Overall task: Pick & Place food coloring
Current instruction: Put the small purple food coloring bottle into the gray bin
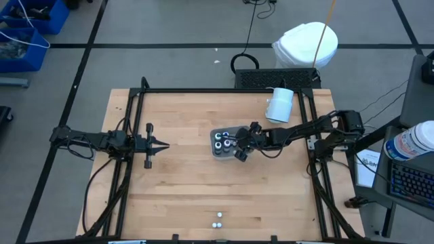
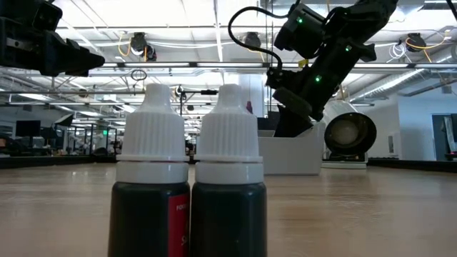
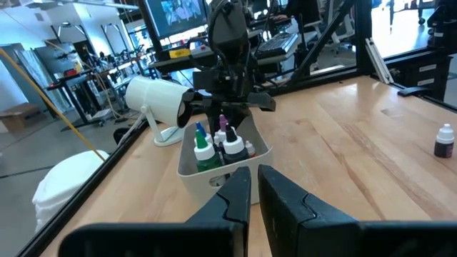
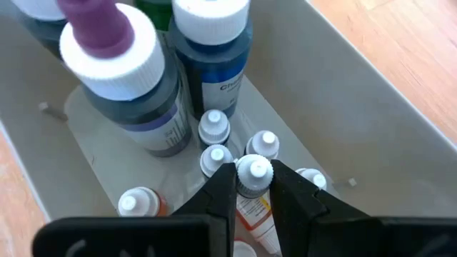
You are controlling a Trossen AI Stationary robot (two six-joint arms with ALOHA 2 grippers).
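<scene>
Pinching one small bottle out of the tray

Right claw (image 4: pixel 252 187) is clenched on a white-capped food coloring bottle (image 4: pixel 254 173) inside the grey tray (image 1: pixel 218 152), centre frame — lift it straight up so the neighbours stay standing. Left claw (image 1: pixel 163 144) waits clenched, empty, at left — two bottles (image 1: pixel 217 219) stand near the desk (image 1: pixel 183 190) bottom edge.

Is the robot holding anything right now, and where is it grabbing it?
Yes. The right tool pinches a tiny bottle with a white cap by its cap, inside the grey plastic tray. The left tool holds nothing.

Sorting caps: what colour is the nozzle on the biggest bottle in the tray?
Purple nozzle, clearest in the right wrist view.
</scene>
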